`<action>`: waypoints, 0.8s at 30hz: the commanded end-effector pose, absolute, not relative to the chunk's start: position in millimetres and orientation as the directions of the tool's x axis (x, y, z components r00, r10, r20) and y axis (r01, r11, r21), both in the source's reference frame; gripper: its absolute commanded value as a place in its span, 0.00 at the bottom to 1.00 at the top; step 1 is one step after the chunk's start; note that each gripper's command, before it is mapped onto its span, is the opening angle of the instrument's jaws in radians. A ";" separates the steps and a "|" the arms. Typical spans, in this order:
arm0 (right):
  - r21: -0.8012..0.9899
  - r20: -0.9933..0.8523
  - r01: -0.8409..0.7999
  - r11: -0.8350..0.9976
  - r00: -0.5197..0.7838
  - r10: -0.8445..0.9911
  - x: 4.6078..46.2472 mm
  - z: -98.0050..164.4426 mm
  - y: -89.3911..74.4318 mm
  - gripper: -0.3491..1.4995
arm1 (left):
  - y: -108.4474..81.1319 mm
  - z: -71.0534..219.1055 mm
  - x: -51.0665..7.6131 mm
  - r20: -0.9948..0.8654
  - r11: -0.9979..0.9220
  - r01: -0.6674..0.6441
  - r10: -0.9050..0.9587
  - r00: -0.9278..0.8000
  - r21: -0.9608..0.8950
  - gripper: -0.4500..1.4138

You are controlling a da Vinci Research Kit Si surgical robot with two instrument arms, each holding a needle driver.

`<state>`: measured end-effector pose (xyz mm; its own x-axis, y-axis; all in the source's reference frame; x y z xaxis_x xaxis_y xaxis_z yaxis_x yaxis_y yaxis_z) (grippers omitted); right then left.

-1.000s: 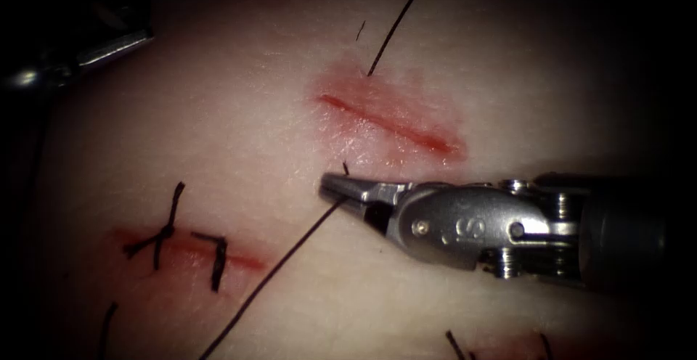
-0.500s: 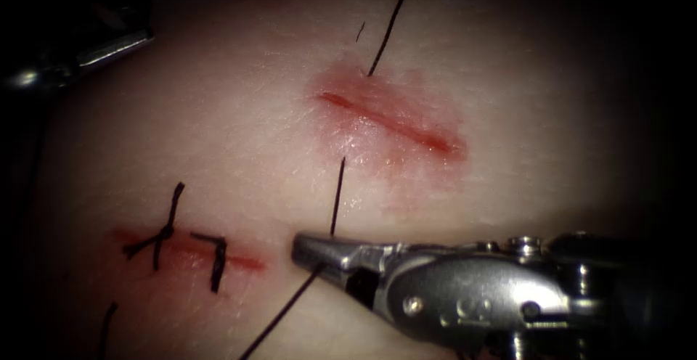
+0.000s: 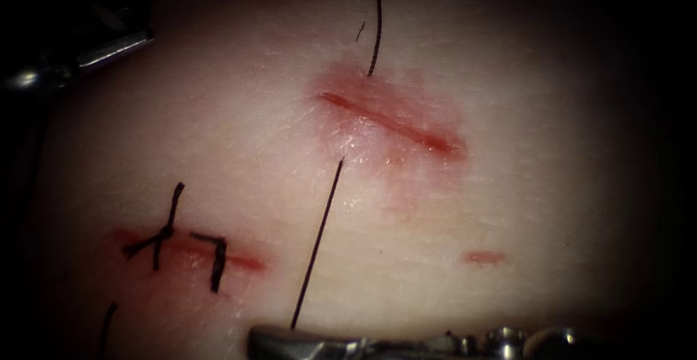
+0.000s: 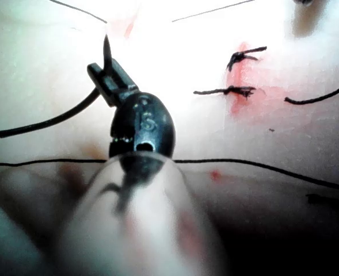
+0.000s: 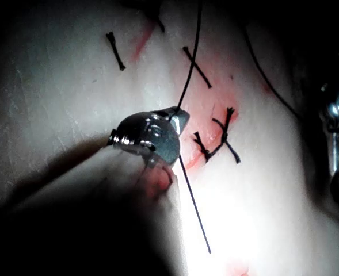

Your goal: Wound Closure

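Pale tissue [image 3: 552, 186] with an open cut [image 3: 392, 122] at centre. The thread [image 3: 318, 244] enters above the cut, leaves below it and runs taut to the right tool [image 5: 181, 118], whose jaws are pinched on it and have drawn back to the endoscope view's lower edge. The pull is best kept steady and in line with the exit point, so the tissue does not tear. The left tool [image 4: 109, 73] clamps the needle [image 4: 54, 119] near its tip, seemingly clear of the tissue. In the endoscope view the right tool is cut off, and the left tool sits in shadow left of the cut.
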<state>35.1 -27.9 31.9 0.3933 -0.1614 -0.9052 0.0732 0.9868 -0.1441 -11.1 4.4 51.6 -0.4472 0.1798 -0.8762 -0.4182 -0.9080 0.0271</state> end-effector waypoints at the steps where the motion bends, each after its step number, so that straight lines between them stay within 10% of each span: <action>1: -0.145 -0.909 0.079 0.986 0.383 -0.165 36.2 31.4 -28.4 0.00 | 4.3 52.2 -11.6 -0.877 -0.908 -0.418 0.179 -0.446 0.027 0.00; 20: -0.091 -0.941 0.137 0.986 0.312 -0.130 37.7 29.7 -30.8 0.00 | 4.2 52.3 -11.7 -0.875 -0.908 -0.418 0.179 -0.449 0.028 0.00; 24: -0.100 -0.949 0.026 0.995 0.298 -0.103 36.5 29.4 -28.7 0.51 | 4.1 52.3 -11.7 -0.875 -0.908 -0.418 0.179 -0.449 0.029 0.00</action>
<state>35.9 -29.2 29.1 0.2970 -0.0988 -0.9498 0.0172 0.9950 -0.0981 -11.2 4.2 51.7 -0.4500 0.1794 -0.8748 -0.4183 -0.9079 0.0290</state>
